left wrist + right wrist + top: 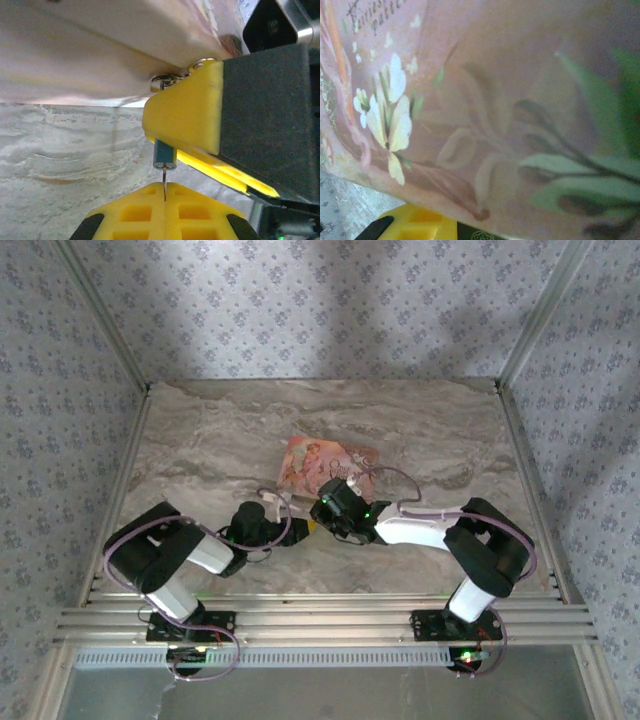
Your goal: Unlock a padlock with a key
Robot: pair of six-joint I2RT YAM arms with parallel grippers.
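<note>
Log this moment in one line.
left gripper shut on key | right gripper shut on padlock | key tip at padlock end, depth unclear | pink box behind

From my station I see a flat pink box [318,462] printed with flowers lying near the middle of the grey-veined marble table [200,435], with patterned wallpaper walls [320,300] on three sides and ribbed aluminium rails [320,618] along the near edge.

Table [200,440]: marble-look veined top, smooth, low sheen. Box [495,100]: pink printed card, floral, faintly glossy. Padlock [164,156]: blue body, smooth, slight gloss. Key [164,186]: thin bare metal. Fingers [185,115]: yellow plastic, smooth, matt. Housing [270,110]: black, matt, finely grained. Rails [320,620]: ribbed silver metal. Walls [330,310]: patterned paper, matt.
</note>
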